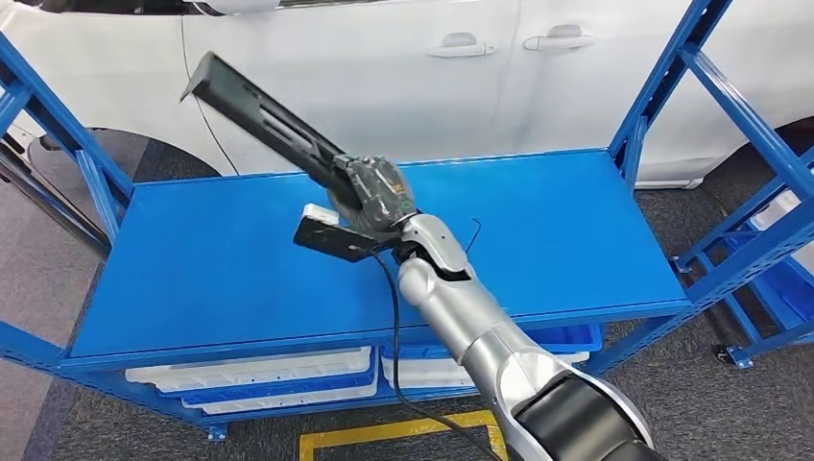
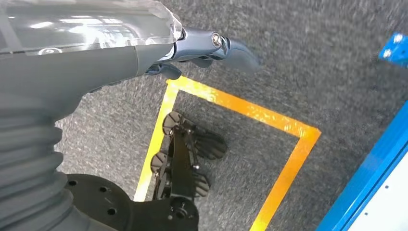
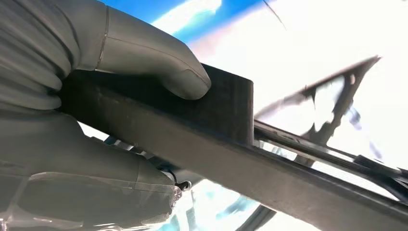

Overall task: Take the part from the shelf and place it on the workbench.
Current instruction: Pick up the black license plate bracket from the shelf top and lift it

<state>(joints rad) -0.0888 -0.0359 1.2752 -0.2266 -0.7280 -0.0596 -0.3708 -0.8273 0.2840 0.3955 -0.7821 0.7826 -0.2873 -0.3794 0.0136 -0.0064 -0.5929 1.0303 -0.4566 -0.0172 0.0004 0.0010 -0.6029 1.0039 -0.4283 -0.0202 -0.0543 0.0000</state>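
Carrying step: right hand (image 1: 372, 195) fingers clenched round the black part (image 1: 264, 110), held tilted above the blue desk (image 1: 576, 230). Left hand (image 2: 144, 53) hangs released, holding nothing. Next: lower, set flat, let go.

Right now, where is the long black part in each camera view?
Head view: black part held by the right hand, slanting up-left over the blue shelf.
Left wrist view: not in it.
Right wrist view: a dark bar across the frame, under the thumb.
Shared landmark: the right hand.
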